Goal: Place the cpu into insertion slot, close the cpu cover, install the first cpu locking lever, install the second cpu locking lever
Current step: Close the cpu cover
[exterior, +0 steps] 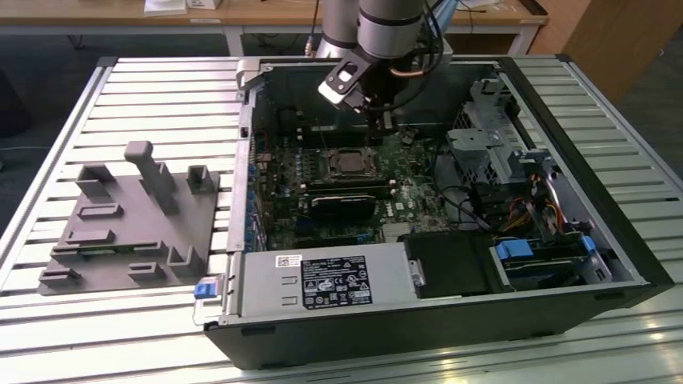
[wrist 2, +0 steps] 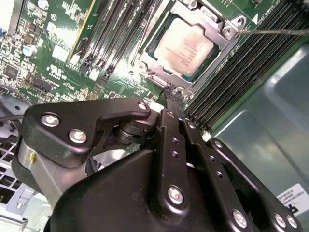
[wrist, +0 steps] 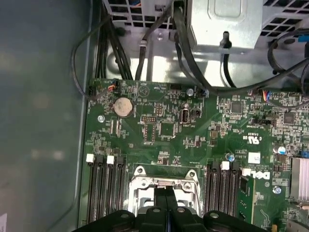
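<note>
Claw (wrist 2: 173,93), jaws together, beside seated cpu (wrist 2: 185,46)

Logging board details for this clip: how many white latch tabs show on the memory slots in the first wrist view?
4. Two white tabs sit on one side of the cpu cover, two more on the other. Others may be hidden behind the fingers.

The grey arm (exterior: 389,24) drops in almost straight from above, and its wrist (exterior: 347,80) is angled a little toward the exterior view's left. Under the wrist, the black tool (exterior: 379,120) points straight down. In both wrist views its two slim fingers (wrist 2: 169,130) lie pressed flat against each other right to the tips, with nothing gripped between them.
</note>
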You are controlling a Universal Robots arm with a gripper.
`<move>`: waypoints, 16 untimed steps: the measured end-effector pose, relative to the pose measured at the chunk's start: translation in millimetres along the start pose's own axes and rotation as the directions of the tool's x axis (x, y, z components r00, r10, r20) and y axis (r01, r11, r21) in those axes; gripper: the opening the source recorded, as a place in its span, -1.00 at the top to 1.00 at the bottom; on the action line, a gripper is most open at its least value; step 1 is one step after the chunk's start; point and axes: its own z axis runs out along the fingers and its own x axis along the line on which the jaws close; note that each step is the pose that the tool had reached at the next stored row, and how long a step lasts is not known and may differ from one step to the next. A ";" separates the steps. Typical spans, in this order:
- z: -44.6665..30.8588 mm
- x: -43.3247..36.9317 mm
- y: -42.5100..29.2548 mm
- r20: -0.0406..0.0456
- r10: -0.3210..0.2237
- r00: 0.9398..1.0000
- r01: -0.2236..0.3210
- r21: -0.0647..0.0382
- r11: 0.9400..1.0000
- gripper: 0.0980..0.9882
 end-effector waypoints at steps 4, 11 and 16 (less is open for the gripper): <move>4.4 0.1 -2.9 0.000 0.000 1.000 0.000 0.000 1.000 0.98; 10.0 0.5 -14.5 0.000 0.000 1.000 0.000 0.002 1.000 0.98; 15.6 0.7 -19.8 0.000 0.000 1.000 0.000 0.004 1.000 0.98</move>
